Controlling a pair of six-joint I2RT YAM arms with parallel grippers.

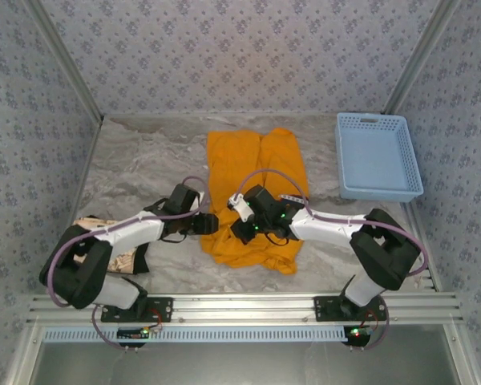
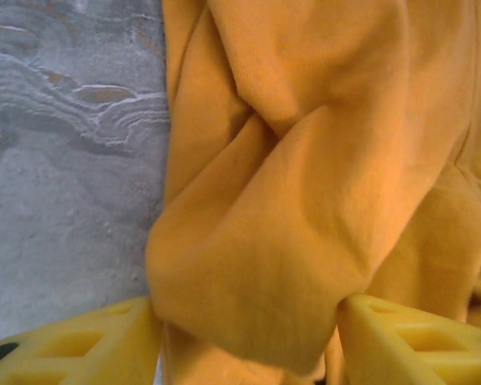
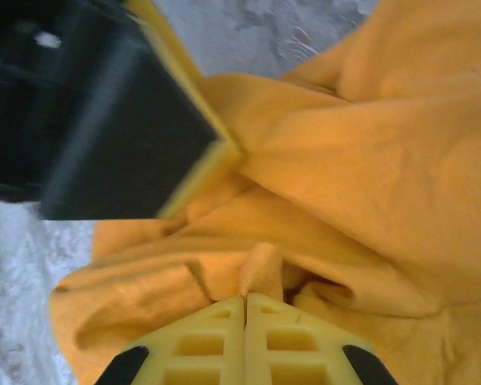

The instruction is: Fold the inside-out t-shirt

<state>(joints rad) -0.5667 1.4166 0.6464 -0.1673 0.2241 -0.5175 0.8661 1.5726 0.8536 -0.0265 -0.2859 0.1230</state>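
Observation:
The orange-yellow inside-out t-shirt (image 1: 256, 160) lies lengthwise in the middle of the marbled table, rumpled at its near end. My left gripper (image 1: 212, 224) is at the shirt's near left edge. In the left wrist view, the left gripper (image 2: 247, 303) stands open, with a thick fold of the t-shirt (image 2: 305, 160) bulging between its yellow fingers. My right gripper (image 1: 239, 233) is just to its right. In the right wrist view, the right gripper (image 3: 245, 297) is shut, with a small nub of the t-shirt (image 3: 369, 160) pinched at its tips. One left finger (image 3: 224, 152) touches the cloth there.
A light blue basket (image 1: 377, 156) stands at the far right of the table. A beige cloth (image 1: 124, 261) with dark lines lies by the left arm's base. Patterned walls close in the left, the back and the right.

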